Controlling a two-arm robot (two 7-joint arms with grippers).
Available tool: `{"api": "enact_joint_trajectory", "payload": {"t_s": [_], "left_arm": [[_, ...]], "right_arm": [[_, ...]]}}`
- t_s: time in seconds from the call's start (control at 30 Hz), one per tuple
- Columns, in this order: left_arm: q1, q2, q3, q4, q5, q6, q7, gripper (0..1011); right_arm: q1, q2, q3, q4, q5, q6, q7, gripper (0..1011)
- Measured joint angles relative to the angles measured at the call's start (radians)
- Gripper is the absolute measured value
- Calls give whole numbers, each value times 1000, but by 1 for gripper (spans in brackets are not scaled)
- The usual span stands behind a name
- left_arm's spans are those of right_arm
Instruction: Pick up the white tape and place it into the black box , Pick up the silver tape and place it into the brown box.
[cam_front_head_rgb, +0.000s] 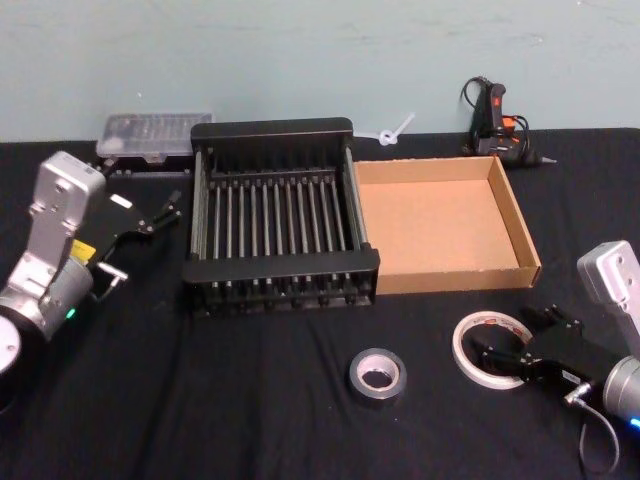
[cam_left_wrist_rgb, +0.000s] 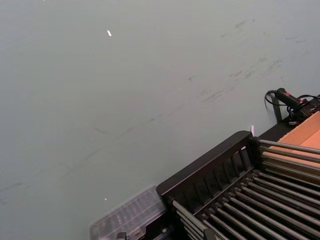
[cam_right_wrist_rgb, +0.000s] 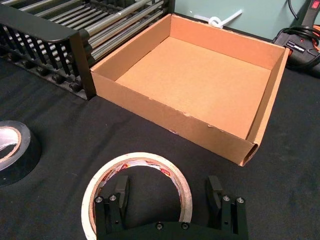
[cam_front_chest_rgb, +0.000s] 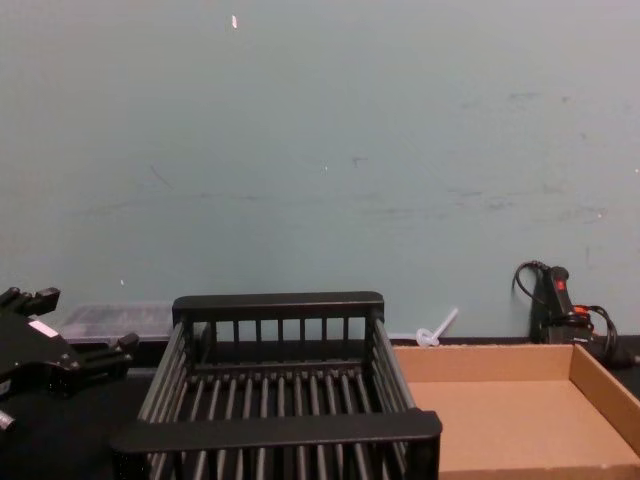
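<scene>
The white tape (cam_front_head_rgb: 488, 348) lies flat on the black cloth in front of the brown box (cam_front_head_rgb: 527, 240). My right gripper (cam_front_head_rgb: 515, 335) is low over it and open; in the right wrist view one of the fingers (cam_right_wrist_rgb: 120, 189) sits inside the white tape (cam_right_wrist_rgb: 137, 161) and the other outside its rim. Left of it, apart from both grippers, the silver tape (cam_front_head_rgb: 377, 375) lies flat. The black box (cam_front_head_rgb: 272, 129) stands empty beside the brown box (cam_right_wrist_rgb: 175, 122), touching it. My left gripper (cam_front_head_rgb: 160, 212) hangs open, left of the black box (cam_front_chest_rgb: 278, 305).
A clear plastic case (cam_front_head_rgb: 155, 135) sits left of the black box at the back. A glue gun (cam_front_head_rgb: 497, 120) with its cable and a white plastic piece (cam_front_head_rgb: 392, 132) lie at the back by the wall. Black cloth covers the table.
</scene>
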Motion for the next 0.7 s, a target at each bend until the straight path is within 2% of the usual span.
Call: {"api": "enact_joint_trajectory", "payload": {"t_s": [0.7], "left_arm": [[0, 0, 0, 0, 0, 0, 0, 1001]], "right_arm": [[1, 1, -1, 2, 4, 0, 0, 1002]]}}
